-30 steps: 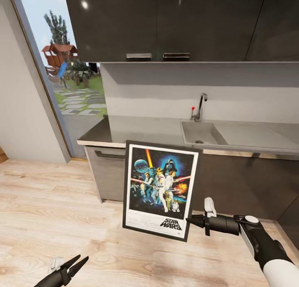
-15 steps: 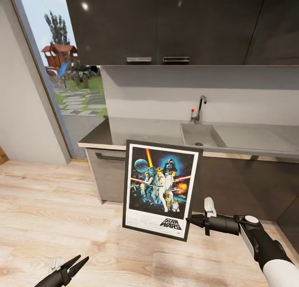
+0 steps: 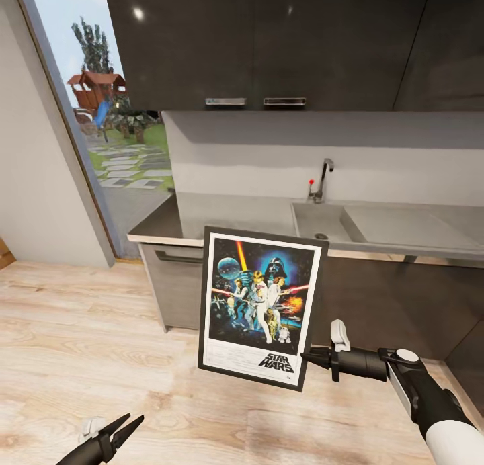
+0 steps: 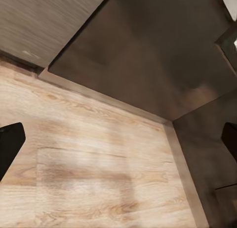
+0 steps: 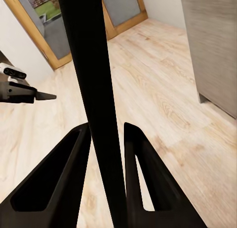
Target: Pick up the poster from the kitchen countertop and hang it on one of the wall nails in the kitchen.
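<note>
The poster (image 3: 259,307) hangs upright in front of the base cabinets, colourful figures on dark blue with the black "STAR WARS" title facing me. My right gripper (image 3: 308,357) is shut on its lower right edge. In the right wrist view the poster's black edge (image 5: 94,89) runs between the two fingers (image 5: 140,159). The grey kitchen countertop (image 3: 235,216) lies behind it, with an inset sink (image 3: 323,220) and chrome tap (image 3: 323,176). Low at the left, my left gripper (image 3: 128,425) is open over the wood floor, holding nothing, its fingertips (image 4: 10,144) wide apart.
Dark wall cabinets (image 3: 255,41) hang over the counter, above a pale backsplash wall (image 3: 302,149). A tall glass door (image 3: 101,115) to a garden stands at the left. Dark base cabinets (image 3: 390,304) run under the counter. Light wood floor (image 3: 81,344) spreads at the left.
The whole head view has shifted a little: the wall cabinets and tap sit lower in the picture. The poster and both grippers keep their places relative to me.
</note>
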